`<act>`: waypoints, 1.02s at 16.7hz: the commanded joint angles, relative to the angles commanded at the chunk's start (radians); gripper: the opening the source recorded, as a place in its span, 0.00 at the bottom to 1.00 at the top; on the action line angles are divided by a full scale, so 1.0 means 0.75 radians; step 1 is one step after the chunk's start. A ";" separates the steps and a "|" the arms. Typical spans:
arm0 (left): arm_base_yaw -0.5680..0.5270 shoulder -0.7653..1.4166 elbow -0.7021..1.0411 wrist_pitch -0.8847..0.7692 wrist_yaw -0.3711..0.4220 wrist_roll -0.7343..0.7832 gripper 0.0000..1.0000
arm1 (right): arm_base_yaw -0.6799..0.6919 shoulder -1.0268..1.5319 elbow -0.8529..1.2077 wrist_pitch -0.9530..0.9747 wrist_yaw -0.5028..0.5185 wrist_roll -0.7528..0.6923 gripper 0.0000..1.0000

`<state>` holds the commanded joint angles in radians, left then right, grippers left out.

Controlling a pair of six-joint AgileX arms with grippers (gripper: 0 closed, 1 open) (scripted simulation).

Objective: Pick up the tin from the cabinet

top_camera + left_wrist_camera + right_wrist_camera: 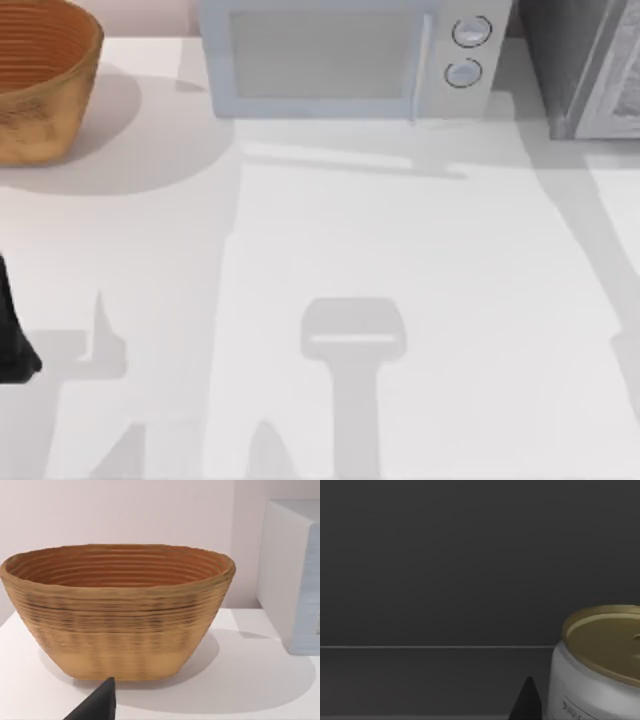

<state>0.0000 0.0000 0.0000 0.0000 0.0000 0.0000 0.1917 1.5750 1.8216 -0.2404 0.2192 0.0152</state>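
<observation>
The tin (pixel 600 670) has a white body and a gold lid, and it stands upright on the dark shelf inside the cabinet (pixel 445 560). My right gripper (pixel 526 702) shows as a dark tip just beside the tin, close to its side and low against the shelf. From above, the cabinet (pixel 590 70) is the grey box at the table's back right corner. My left gripper (pixel 97 705) hangs at the table's left side, facing the basket, and part of the left arm (pixel 14 335) shows at the left edge.
A woven brown basket (pixel 40 80) stands at the back left. A pale microwave (pixel 350 55) with two round knobs sits at the back middle, between the basket and the cabinet. The white tabletop (pixel 400 250) spreads in front of them.
</observation>
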 joint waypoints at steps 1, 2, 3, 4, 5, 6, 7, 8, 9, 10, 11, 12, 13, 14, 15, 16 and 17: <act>0.000 0.000 0.000 0.000 0.000 0.000 1.00 | 0.000 0.000 0.000 0.000 0.000 0.000 0.00; 0.000 0.000 0.000 0.000 0.000 0.000 1.00 | 0.000 0.000 0.000 0.000 0.000 0.000 0.00; 0.000 0.000 0.000 0.000 0.000 0.000 1.00 | 0.000 0.000 0.000 0.000 0.000 0.000 0.00; 0.000 0.000 0.000 0.000 0.000 0.000 1.00 | 0.000 0.000 0.000 0.000 0.000 0.000 0.00; 0.000 0.000 0.000 0.000 0.000 0.000 1.00 | 0.000 0.000 0.000 0.000 0.000 0.000 0.00; 0.000 0.000 0.000 0.000 0.000 0.000 1.00 | 0.000 0.000 0.000 0.000 0.000 0.000 0.00; 0.000 0.000 0.000 0.000 0.000 0.000 1.00 | 0.000 0.000 0.000 0.000 0.000 0.000 0.00; 0.000 0.000 0.000 0.000 0.000 0.000 1.00 | 0.000 0.000 0.000 0.000 0.000 0.000 0.00; 0.000 0.000 0.000 0.000 0.000 0.000 1.00 | 0.002 -0.002 0.000 0.000 0.000 0.002 0.00; 0.000 0.000 0.000 0.000 0.000 0.000 1.00 | 0.005 -0.005 0.000 -0.004 0.002 0.002 0.00; 0.000 0.000 0.000 0.000 0.000 0.000 1.00 | 0.018 -0.023 0.001 -0.022 0.013 0.002 0.00; 0.000 0.000 0.000 0.000 0.000 0.000 1.00 | 0.040 -0.054 0.002 -0.053 0.033 0.003 0.00; 0.000 0.000 0.000 0.000 0.000 0.000 1.00 | 0.068 -0.097 0.006 -0.096 0.060 0.003 0.00; 0.000 0.000 0.000 0.000 0.000 0.000 1.00 | 0.101 -0.150 0.009 -0.152 0.093 0.003 0.00; 0.000 0.000 0.000 0.000 0.000 0.000 1.00 | 0.137 -0.211 0.013 -0.220 0.129 0.003 0.00; 0.000 0.000 0.000 0.000 0.000 0.000 1.00 | 0.176 -0.280 0.016 -0.296 0.168 0.002 0.00; 0.000 0.000 0.000 0.000 0.000 0.000 1.00 | 0.215 -0.349 0.019 -0.373 0.207 0.001 0.00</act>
<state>0.0000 0.0000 0.0000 0.0000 0.0000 0.0000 0.3528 1.3135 1.8356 -0.5199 0.3743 0.0161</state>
